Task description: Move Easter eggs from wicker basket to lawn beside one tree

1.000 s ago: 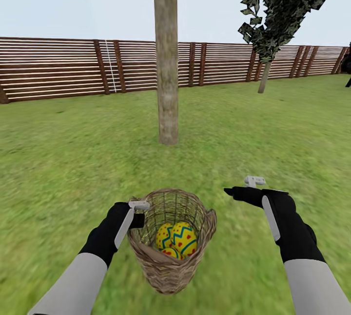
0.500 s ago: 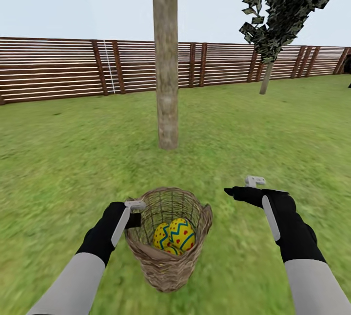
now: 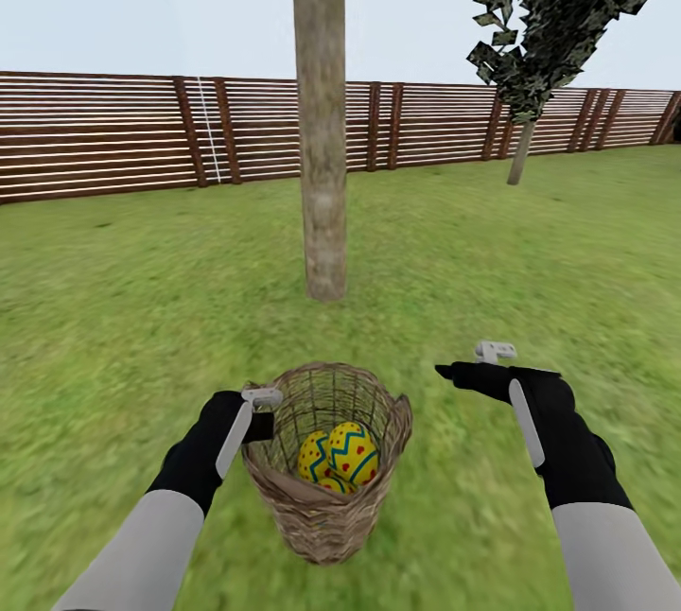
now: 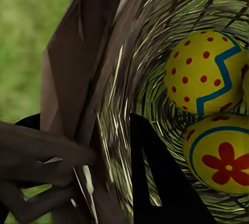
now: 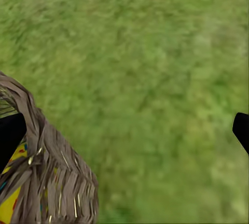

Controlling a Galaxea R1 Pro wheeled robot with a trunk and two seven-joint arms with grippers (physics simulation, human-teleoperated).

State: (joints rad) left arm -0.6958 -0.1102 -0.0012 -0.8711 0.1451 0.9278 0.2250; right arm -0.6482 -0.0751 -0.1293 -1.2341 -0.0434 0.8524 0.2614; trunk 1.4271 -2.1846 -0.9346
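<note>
The wicker basket [image 3: 326,516] hangs low in front of me over the lawn [image 3: 123,308], with my left gripper [image 3: 265,412] shut on its rim. In the left wrist view one black finger [image 4: 155,182] is inside the basket wall [image 4: 119,78] and the other is outside. Two yellow Easter eggs [image 3: 352,453] [image 3: 314,457] lie inside, and a third peeks out beneath them. Up close I see a dotted egg [image 4: 205,73] and a flowered egg [image 4: 220,154]. My right gripper [image 3: 468,360] is open over grass, to the right of the basket [image 5: 52,172]. The thick pale tree [image 3: 322,166] stands straight ahead.
A brown slatted fence [image 3: 95,133] closes the garden at the back. A narrow dark tree [image 3: 553,15] with a thin trunk stands at the far right. Open grass [image 5: 145,68] lies around the thick trunk and to both sides.
The whole view has shifted: the tree trunk now shows larger and nearer. The basket stays held at my left gripper, slightly further left in the picture. The right arm is unchanged.
</note>
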